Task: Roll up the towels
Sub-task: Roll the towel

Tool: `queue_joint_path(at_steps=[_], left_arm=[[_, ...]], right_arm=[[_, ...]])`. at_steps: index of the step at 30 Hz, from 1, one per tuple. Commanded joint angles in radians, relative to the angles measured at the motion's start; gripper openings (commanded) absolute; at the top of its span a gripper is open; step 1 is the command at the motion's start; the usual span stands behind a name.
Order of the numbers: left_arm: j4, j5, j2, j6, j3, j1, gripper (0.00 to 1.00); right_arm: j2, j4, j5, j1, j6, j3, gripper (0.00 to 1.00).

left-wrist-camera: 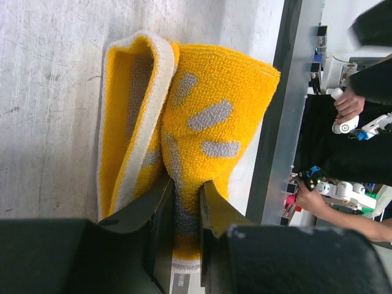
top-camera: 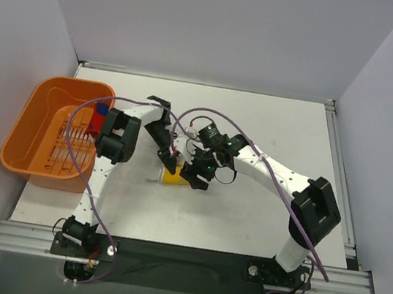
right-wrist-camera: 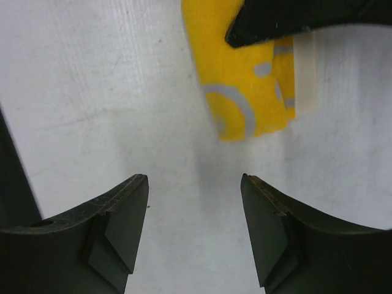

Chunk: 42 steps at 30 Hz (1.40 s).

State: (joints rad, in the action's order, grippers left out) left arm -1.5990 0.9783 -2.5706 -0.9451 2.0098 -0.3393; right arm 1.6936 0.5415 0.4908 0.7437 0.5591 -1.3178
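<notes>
The yellow towel [top-camera: 174, 176] with grey-looking markings lies partly rolled at the table's middle. In the left wrist view the towel [left-wrist-camera: 202, 104] is folded over with a pale border, and my left gripper [left-wrist-camera: 185, 193] is shut on its rolled edge. My right gripper [right-wrist-camera: 195, 184] is open and empty above the bare table, a little short of the towel's end [right-wrist-camera: 245, 92]; in the top view it [top-camera: 193, 178] sits just right of the towel. The red and turquoise towel [top-camera: 98, 119] lies at the orange tub's right rim, partly hidden by my left arm.
The orange plastic tub [top-camera: 45, 132] stands at the table's left edge. White walls close the left, back and right sides. A metal rail [top-camera: 180, 257] runs along the near edge. Purple cables loop over both arms.
</notes>
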Motion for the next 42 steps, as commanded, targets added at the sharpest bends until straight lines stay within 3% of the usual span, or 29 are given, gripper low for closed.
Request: queue_joint_path(at_steps=[1, 8, 16, 19, 26, 34, 38, 42], left_arm=[[0.022, -0.191, -0.074, -0.092, 0.006, 0.003, 0.21], [0.022, -0.19, -0.079, -0.092, 0.007, 0.003, 0.22], [0.022, -0.191, -0.076, -0.093, 0.001, 0.003, 0.25], [0.019, -0.191, -0.063, -0.101, -0.016, 0.006, 0.25], [0.123, -0.121, 0.056, -0.069, -0.097, 0.032, 0.37], [0.237, -0.081, 0.15, 0.029, -0.109, 0.074, 0.54], [0.28, -0.049, 0.21, 0.08, -0.124, 0.105, 0.57], [0.445, -0.049, 0.291, 0.224, -0.183, 0.147, 0.57]], right_arm=[[0.014, -0.178, -0.172, 0.069, 0.151, 0.054, 0.62], [0.049, -0.457, -0.238, 0.175, 0.3, 0.184, 0.61], [0.215, -0.477, -0.242, 0.165, 0.354, 0.16, 0.52], [0.253, -0.422, -0.187, 0.145, 0.343, 0.144, 0.42], [0.296, -0.204, -0.002, 0.068, 0.256, 0.054, 0.0], [0.322, 0.055, 0.195, 0.006, 0.216, -0.06, 0.0], [0.373, 0.158, 0.285, -0.029, 0.205, -0.129, 0.0], [0.435, 0.25, 0.362, -0.066, 0.176, -0.198, 0.0]])
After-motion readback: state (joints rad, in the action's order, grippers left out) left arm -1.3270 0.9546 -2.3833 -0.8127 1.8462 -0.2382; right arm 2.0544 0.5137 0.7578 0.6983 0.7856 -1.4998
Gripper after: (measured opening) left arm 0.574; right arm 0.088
